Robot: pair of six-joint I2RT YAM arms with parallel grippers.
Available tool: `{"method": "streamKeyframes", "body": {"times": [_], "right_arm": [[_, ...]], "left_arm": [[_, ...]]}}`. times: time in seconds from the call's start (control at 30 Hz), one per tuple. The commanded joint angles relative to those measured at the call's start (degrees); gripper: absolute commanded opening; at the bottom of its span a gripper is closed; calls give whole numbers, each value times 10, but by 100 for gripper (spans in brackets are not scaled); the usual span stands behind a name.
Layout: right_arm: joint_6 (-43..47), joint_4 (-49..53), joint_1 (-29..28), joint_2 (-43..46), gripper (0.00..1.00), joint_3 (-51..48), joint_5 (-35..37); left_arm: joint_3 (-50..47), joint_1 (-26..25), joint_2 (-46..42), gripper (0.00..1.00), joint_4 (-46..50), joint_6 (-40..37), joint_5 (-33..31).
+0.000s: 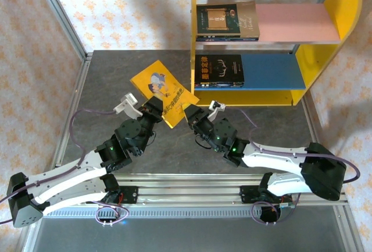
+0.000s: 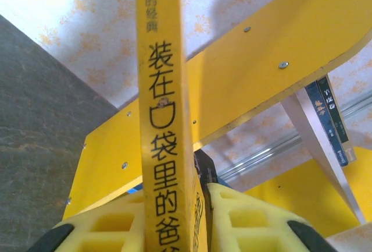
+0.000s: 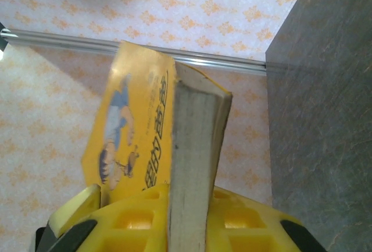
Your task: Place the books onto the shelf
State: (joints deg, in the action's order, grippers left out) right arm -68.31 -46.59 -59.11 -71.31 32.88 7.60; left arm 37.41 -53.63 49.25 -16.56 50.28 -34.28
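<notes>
The bright yellow book point(image 1: 163, 91) with a cartoon figure hangs tilted above the table, left of the shelf point(image 1: 317, 54). My left gripper point(image 1: 156, 107) is shut on its spine side point(image 2: 165, 147), and my right gripper point(image 1: 189, 114) is shut on its page edge point(image 3: 192, 170). Yellow pads point(image 2: 250, 223) press both faces of the book. A dark book point(image 1: 226, 21) and a brown book lie on the pink upper board, another dark book point(image 1: 219, 70) on the blue lower board. In the left wrist view the shelf's yellow side panel point(image 2: 273, 60) and two dark book spines point(image 2: 328, 118) show behind the yellow book.
The grey tabletop point(image 1: 116, 83) has free room left of the shelf. A metal frame post point(image 1: 61, 19) runs along the left, and patterned walls surround the table. The pink board's right half point(image 1: 296, 22) and the blue board's right half point(image 1: 270, 68) are bare.
</notes>
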Motion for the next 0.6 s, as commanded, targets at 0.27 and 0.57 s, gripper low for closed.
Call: {"method": "streamKeyframes", "body": {"times": [0.27, 0.57], "right_arm": [[144, 138, 21, 131, 13, 9, -14], [242, 313, 93, 220, 13, 66, -123]], "left_arm": [[56, -5, -46, 59, 159, -18, -58], [198, 112, -10, 63, 426, -71, 115]]}}
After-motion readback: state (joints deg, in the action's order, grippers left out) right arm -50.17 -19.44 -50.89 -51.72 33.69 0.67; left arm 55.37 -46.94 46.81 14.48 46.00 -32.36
